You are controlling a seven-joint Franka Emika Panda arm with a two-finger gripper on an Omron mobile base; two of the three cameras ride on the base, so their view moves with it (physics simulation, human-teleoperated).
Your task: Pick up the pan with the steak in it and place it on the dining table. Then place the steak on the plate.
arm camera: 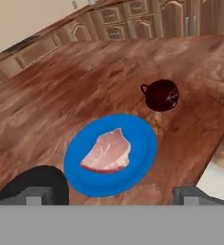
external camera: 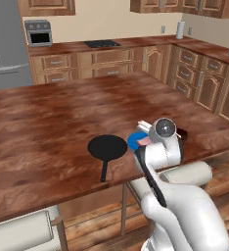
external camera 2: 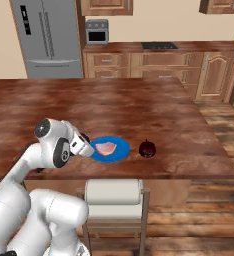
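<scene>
The dining table (external camera: 48,122) fills the middle of the room, its glossy red-brown top running wide from side to side, and everything of interest sits along the near long edge, where the robot stands. A white-cushioned chair (external camera 2: 114,192) is tucked under that edge just below the plate, and another chair (external camera: 18,230) shows further along toward the left. The arm (external camera 2: 49,150) bends up from the near side and leans over the table's edge. The pan (external camera: 107,147) lies flat on the table close to the near edge, black and bare inside, its straight handle pointing back toward the edge. Just to its right, close beside it, the blue plate (arm camera: 111,155) rests flat on the wood. The steak (arm camera: 106,153) lies on the plate, near its middle, pink with paler patches. Further right along the same edge, near the plate but not touching it, stands a small dark red mug (arm camera: 161,94), its handle turned toward the far side of the table. The gripper (arm camera: 111,196) hangs above the near rim of the plate, its two fingers spread wide apart with nothing between them, one tip toward the pan and the other toward the table's edge; it touches neither the steak nor the plate.
</scene>
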